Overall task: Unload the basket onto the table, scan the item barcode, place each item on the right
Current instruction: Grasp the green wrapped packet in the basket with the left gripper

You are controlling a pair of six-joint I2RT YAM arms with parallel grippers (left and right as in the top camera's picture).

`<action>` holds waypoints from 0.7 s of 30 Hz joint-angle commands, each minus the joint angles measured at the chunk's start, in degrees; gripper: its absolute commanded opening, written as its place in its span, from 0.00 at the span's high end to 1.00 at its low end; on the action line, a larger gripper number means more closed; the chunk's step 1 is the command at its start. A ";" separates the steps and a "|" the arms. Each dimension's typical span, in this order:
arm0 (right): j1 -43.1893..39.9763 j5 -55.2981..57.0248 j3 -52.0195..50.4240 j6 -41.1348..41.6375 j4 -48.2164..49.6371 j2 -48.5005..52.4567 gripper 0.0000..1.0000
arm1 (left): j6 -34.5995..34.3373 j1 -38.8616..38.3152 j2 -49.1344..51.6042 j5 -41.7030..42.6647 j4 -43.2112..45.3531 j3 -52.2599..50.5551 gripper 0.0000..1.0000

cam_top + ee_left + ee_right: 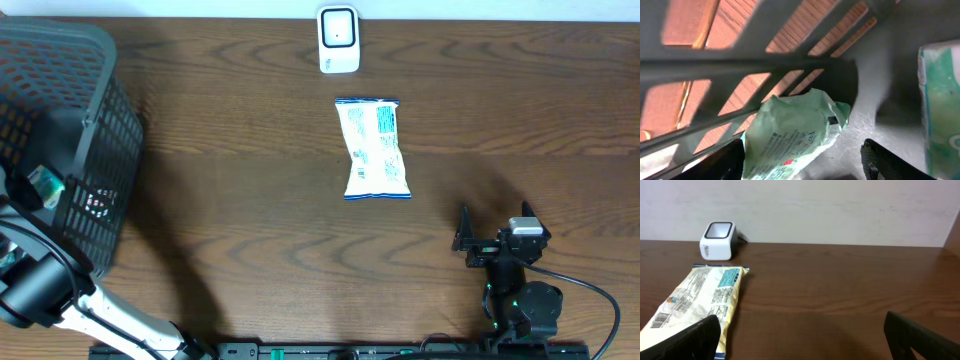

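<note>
Nearest lens: left gripper [802, 155] stood spread either side of green snack packet [790, 135], low inside basket [740, 65], probably lining up a grasp for scanning. Blue-white packet [375, 148] lay printed side up just below barcode scanner [338, 40]. Right gripper [800, 325] hung wide open, empty, apart from both.

Scanner [339, 40] at far table [250, 220] edge; snack packet [374, 148] just before it; basket [90, 60] far left, packets [790, 137] inside

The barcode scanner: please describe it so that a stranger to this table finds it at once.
On the wooden table, go to the far edge, near its middle. Just beyond the white and blue snack packet stands the barcode scanner: a small white box with a dark window, unlike the flat, printed packet.
</note>
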 commanded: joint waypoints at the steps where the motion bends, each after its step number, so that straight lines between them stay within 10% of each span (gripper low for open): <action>1: 0.44 0.44 -0.11 0.59 -0.26 -0.15 0.01 | -1.55 1.86 -0.15 3.30 -0.13 -0.44 0.27; 5: 0.44 0.44 -0.11 0.59 -0.26 -0.15 0.01 | -1.55 1.97 -0.09 5.31 0.52 -1.75 0.38; 11: 0.44 0.44 -0.11 0.59 -0.26 -0.15 0.01 | -1.66 1.95 -0.20 5.31 0.28 -2.29 0.92; 21: 0.44 0.44 -0.09 0.59 -0.26 -0.13 0.01 | -13.70 0.63 -6.40 5.33 -1.95 -2.14 0.93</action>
